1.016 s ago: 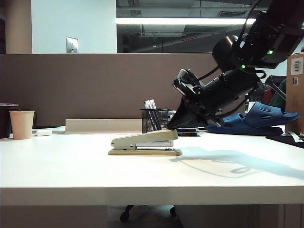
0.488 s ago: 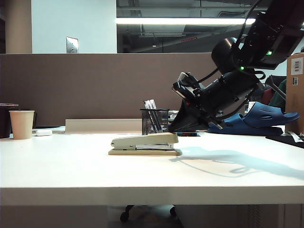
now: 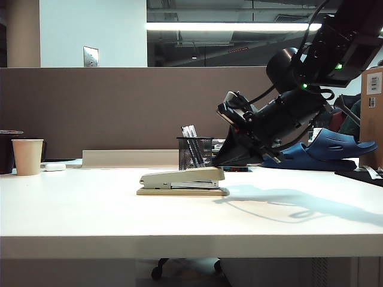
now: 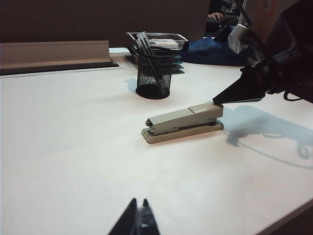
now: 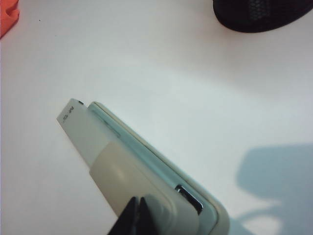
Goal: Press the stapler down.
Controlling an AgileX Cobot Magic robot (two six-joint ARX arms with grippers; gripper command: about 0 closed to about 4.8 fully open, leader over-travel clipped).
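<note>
Your right gripper (image 4: pixel 216 100), fingers closed together, has eased down onto the stapler (image 3: pixel 182 180), whose top arm now sits lower, so the press looks underway; your left gripper (image 4: pixel 138 219), also closed, hangs well clear.

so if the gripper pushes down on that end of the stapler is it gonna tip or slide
Probably neither. The stapler sits on a long flat base on the table, so it should stay level. The right gripper, shut, meets its thick end, opposite the hinge, so the top arm pivots down. The left gripper is shut, far off.
</note>
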